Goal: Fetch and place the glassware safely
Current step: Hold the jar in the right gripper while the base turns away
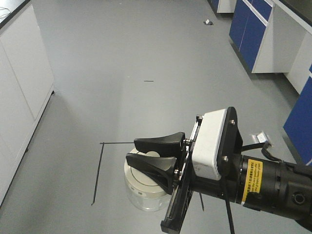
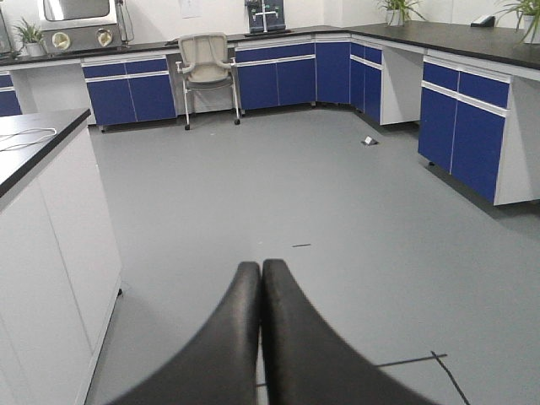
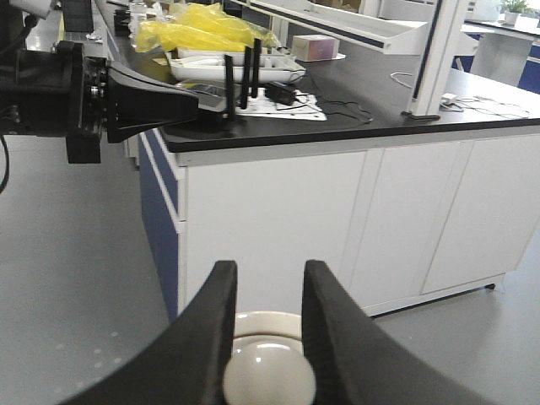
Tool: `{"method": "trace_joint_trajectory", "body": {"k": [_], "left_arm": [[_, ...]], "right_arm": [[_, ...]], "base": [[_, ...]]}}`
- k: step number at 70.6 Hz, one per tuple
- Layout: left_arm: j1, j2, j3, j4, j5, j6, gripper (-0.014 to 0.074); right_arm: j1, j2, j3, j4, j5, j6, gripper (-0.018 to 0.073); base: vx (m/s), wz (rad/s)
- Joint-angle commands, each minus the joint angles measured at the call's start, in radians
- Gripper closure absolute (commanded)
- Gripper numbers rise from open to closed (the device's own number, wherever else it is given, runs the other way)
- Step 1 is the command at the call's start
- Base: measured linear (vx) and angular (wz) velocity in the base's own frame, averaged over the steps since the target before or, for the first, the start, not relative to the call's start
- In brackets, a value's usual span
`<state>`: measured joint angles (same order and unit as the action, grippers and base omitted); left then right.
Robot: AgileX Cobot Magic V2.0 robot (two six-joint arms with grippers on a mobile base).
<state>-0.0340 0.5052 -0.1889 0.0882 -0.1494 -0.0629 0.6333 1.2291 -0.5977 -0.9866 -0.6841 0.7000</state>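
Front view: the right gripper (image 1: 131,152), reaching in from 4 o'clock, is clamped on the lid (image 1: 141,178) of the jar (image 1: 146,201) at 6 o'clock, which seems to hang over bare floor (image 1: 146,58); a loose lid could let the glass body drop and break. Left wrist view: the left gripper (image 2: 261,267) at 6 o'clock is pressed closed on nothing, offering no support. Right wrist view: the fingers (image 3: 207,337) pinch only the knob (image 3: 268,384) at 6 o'clock, a small hold a jolt might slip.

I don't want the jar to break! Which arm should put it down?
Right. The right end effector holds the glass jar by the lid knob. The left end effector is shut on nothing, away from it.
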Motion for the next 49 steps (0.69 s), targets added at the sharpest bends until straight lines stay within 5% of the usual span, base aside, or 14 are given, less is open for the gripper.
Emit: {"method": "trace_joint_trajectory", "body": {"k": [1,49], "left_arm": [[-0.005,0.001,-0.027,-0.003,-0.070,-0.008,0.0603],[-0.005,0.001,-0.027,-0.003,-0.070,-0.008,0.0603]], "right_arm": [[0.000,-0.027,-0.030,0.041,-0.068,-0.004,0.0563],[0.000,-0.027,-0.030,0.041,-0.069,-0.004,0.0563]], "base": [[0.45,0.02],[0.47,0.01]]}}
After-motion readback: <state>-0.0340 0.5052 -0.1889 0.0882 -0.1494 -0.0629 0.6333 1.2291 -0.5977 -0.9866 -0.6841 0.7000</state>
